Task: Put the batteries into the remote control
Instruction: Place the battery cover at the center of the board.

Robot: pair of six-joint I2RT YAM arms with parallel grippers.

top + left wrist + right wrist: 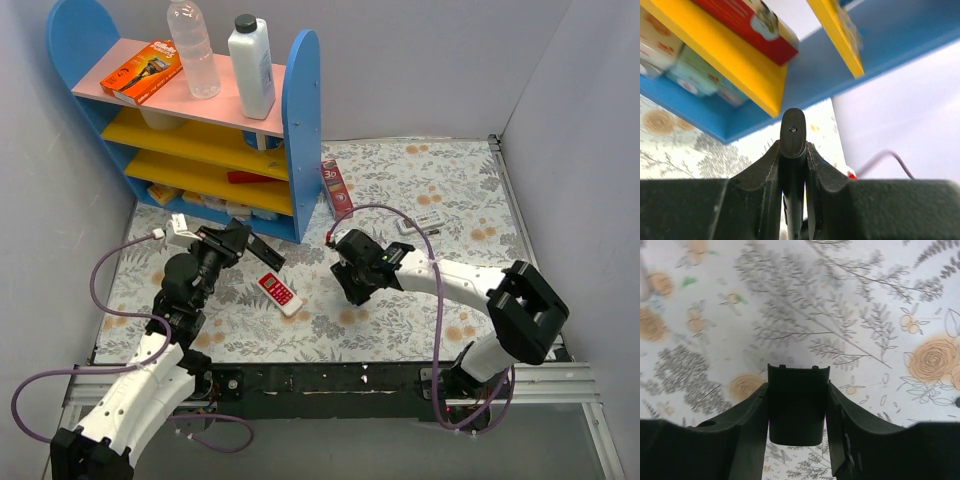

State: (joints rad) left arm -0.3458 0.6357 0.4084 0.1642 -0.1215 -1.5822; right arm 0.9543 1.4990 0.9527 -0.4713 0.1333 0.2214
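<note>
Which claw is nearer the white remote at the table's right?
Right. The right claw sits left of the white remote; the left claw is farther left, beside the blue shelf.

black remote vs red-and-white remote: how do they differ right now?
The black remote is clamped in the left gripper; the red-and-white remote lies free on the floral tablecloth. The black remote is longer and slimmer; the red-and-white remote is shorter. Both sit in front of the blue shelf.
</note>
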